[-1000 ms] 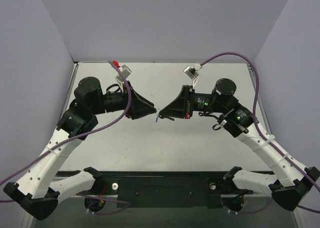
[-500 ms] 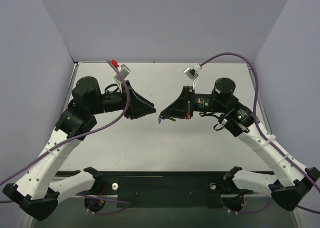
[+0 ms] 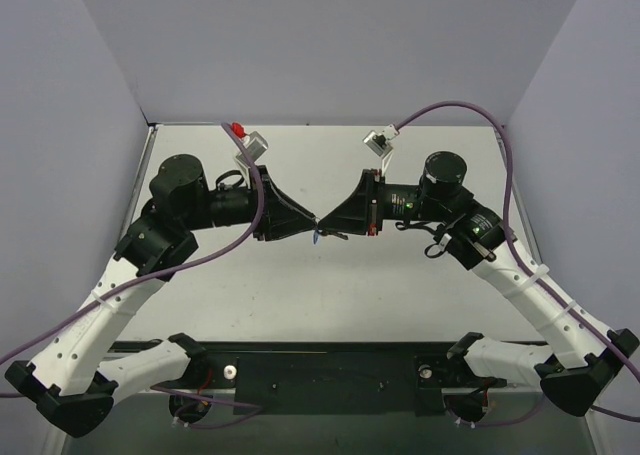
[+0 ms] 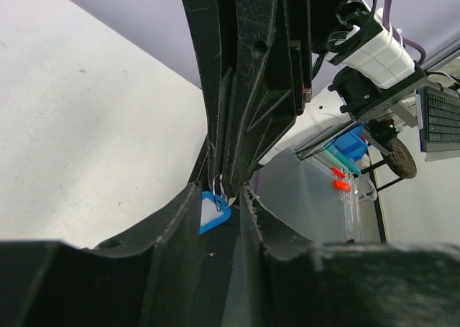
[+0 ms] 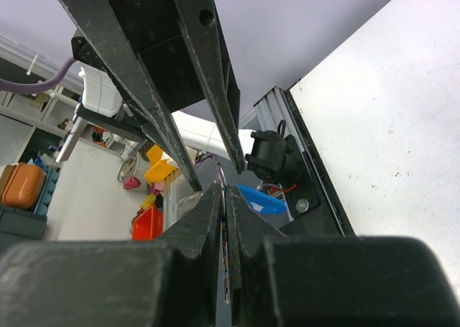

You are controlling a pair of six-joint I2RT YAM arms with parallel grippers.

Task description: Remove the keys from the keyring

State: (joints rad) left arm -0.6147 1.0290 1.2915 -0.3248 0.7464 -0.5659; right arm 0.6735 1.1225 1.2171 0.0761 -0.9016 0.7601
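Both grippers meet tip to tip above the middle of the table. My right gripper (image 3: 323, 223) (image 5: 224, 187) is shut on the thin wire keyring (image 4: 216, 185), which also shows in the right wrist view (image 5: 223, 174). A blue tag (image 4: 213, 213) (image 5: 263, 200) (image 3: 316, 238) hangs from the ring. My left gripper (image 3: 310, 222) (image 4: 220, 192) is open, its fingers (image 4: 188, 197) on either side of the ring and the right gripper's tips. A small silvery bit (image 4: 231, 200) beside the tag may be a key; I cannot tell.
The grey table (image 3: 300, 305) lies below the raised grippers, with light walls on three sides. Purple cables (image 3: 255, 205) loop over both arms. The black base rail (image 3: 320, 370) runs along the near edge.
The left gripper has moved right and the right gripper slightly left, so the gap between their tips has closed. The blue tag still hangs below them.
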